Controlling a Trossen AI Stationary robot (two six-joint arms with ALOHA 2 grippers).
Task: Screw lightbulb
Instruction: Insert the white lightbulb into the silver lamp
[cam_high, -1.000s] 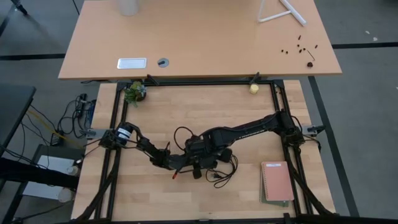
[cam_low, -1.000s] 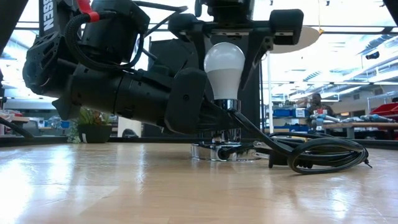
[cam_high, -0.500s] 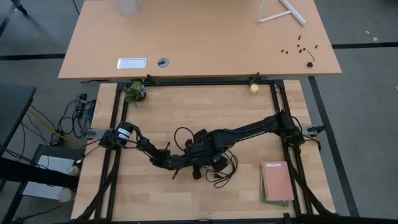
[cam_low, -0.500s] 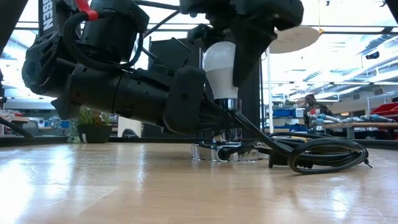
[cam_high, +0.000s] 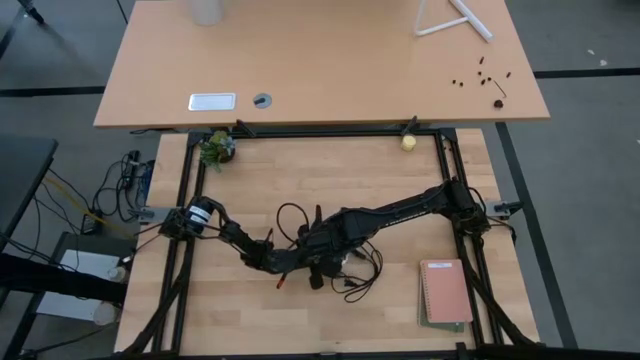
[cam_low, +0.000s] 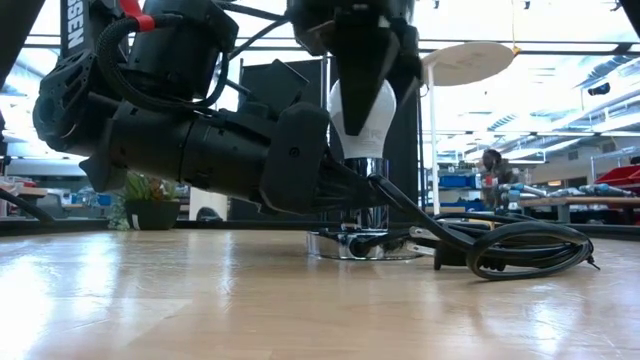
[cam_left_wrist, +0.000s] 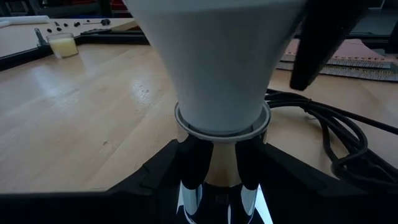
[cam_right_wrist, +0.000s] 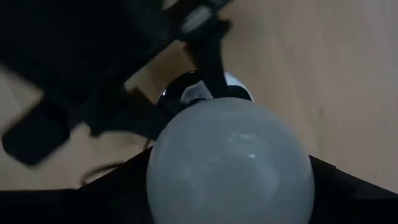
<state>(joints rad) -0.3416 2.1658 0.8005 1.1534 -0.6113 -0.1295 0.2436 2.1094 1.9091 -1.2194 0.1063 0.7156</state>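
Where the two arms meet near the middle of the table (cam_high: 240, 320) in the high view, the left gripper (cam_high: 300, 255) and the right gripper (cam_high: 322, 243) overlap in one dark mass, and the bulb is hidden under them; a black cord (cam_high: 352, 275) loops just beside them, and a notebook (cam_high: 445, 292) lies well apart toward the right edge.

In the low view, the bulb (cam_low: 362, 115) stands upright, its metal base seated in the socket (cam_low: 362, 243) on the tabletop. The right gripper (cam_low: 365, 50) comes down from above with its fingers pressed against the bulb's upper sides. The left gripper (cam_low: 345, 190) lies low beside the socket stem.

In the left wrist view, the bulb (cam_left_wrist: 217, 56) rises straight ahead, and the left fingers (cam_left_wrist: 193, 165) pinch the shiny neck of the socket (cam_left_wrist: 217, 186) below the bulb's collar.

In the right wrist view, the bulb's dome (cam_right_wrist: 230, 162) fills the space between the right fingers (cam_right_wrist: 118, 186), which hug it on both sides.
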